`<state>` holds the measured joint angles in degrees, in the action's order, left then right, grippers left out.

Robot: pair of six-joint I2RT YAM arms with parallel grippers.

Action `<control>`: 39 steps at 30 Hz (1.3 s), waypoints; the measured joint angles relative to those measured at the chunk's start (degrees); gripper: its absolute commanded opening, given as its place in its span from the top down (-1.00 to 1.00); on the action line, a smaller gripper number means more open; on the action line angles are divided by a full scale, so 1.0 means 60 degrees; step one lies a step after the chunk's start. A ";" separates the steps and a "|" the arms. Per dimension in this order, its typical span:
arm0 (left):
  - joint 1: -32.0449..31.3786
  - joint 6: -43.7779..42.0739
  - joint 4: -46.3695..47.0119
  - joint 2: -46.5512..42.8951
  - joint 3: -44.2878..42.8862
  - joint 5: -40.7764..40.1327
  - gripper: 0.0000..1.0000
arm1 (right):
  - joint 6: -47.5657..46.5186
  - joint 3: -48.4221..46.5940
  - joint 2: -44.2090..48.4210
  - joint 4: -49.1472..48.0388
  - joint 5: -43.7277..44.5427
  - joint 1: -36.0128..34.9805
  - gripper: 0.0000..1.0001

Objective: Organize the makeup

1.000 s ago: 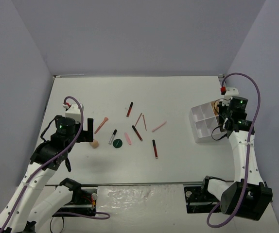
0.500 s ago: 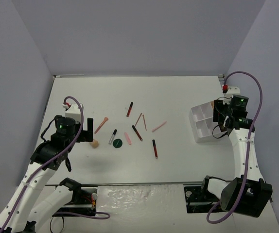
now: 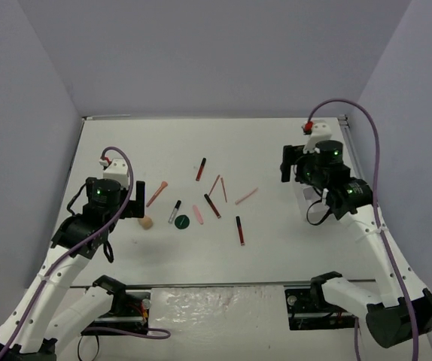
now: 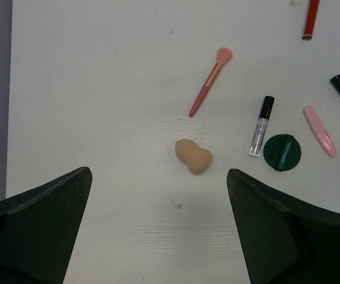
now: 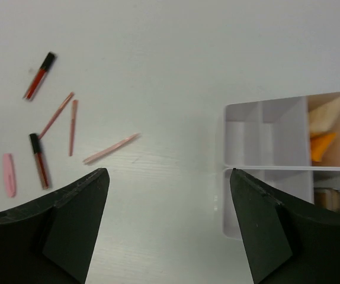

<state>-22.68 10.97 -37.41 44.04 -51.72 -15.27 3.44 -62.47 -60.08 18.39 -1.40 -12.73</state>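
Note:
The makeup lies scattered mid-table: a beige sponge [image 3: 147,222] [image 4: 193,156], a pink brush [image 3: 156,193] [image 4: 210,81], a clear black-capped tube [image 3: 174,211] [image 4: 260,126], a dark-green disc [image 3: 184,222] [image 4: 282,152], a pink stick [image 3: 197,213] and dark-red sticks [image 3: 200,168] [image 3: 240,230]. Thin pink pencils [image 5: 111,148] lie to their right. My left gripper [image 4: 158,173] hangs open just short of the sponge, holding nothing. Over bare table left of the white tray [image 5: 265,167], my right gripper [image 5: 169,171] is open and empty. Inside the tray lie orange [image 5: 324,145] and beige [image 5: 327,115] wedges and a brown palette [image 5: 330,198].
In the top view the right arm [image 3: 329,177] covers most of the tray. Grey walls close the table on three sides. The arm bases sit at the near edge.
My right gripper has opened and pulled up and left, away from the tray. The left arm has hardly moved.

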 measured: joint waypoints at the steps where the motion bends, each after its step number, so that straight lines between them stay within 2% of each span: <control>1: 0.0018 0.0001 0.0000 0.0042 0.0001 -0.0029 -0.94 | 0.0195 0.0038 -0.0094 -0.0004 0.0130 -0.0591 -0.61; 7: 0.0141 0.0039 0.0063 0.0290 0.0029 -0.0303 -0.94 | 0.1098 0.0326 -0.1718 -0.0571 0.1100 -0.3358 -0.55; 13: 0.0175 0.0041 0.0124 0.0423 0.0163 -0.0551 -0.94 | 0.1452 0.0526 -0.3871 -0.1461 0.1300 -0.4629 -0.37; 16: 0.0183 0.0042 0.0143 0.0546 0.0163 -0.0632 -0.94 | 0.1455 0.0277 -0.4977 -0.1749 0.1287 -0.4899 -0.17; 24: 0.0220 0.0040 0.0144 0.0818 0.0163 -0.0719 -0.94 | 0.1369 -0.0986 -0.7275 -0.2322 0.0791 -0.5017 0.15; 39: 0.0360 0.0040 0.0143 0.0959 0.0163 -0.0714 -0.94 | 0.1213 -0.2154 -0.8893 -0.2618 0.0375 -0.5501 0.36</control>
<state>-20.52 11.21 -36.55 49.80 -50.74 -19.55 10.71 -75.40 -113.44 2.68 0.85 -45.73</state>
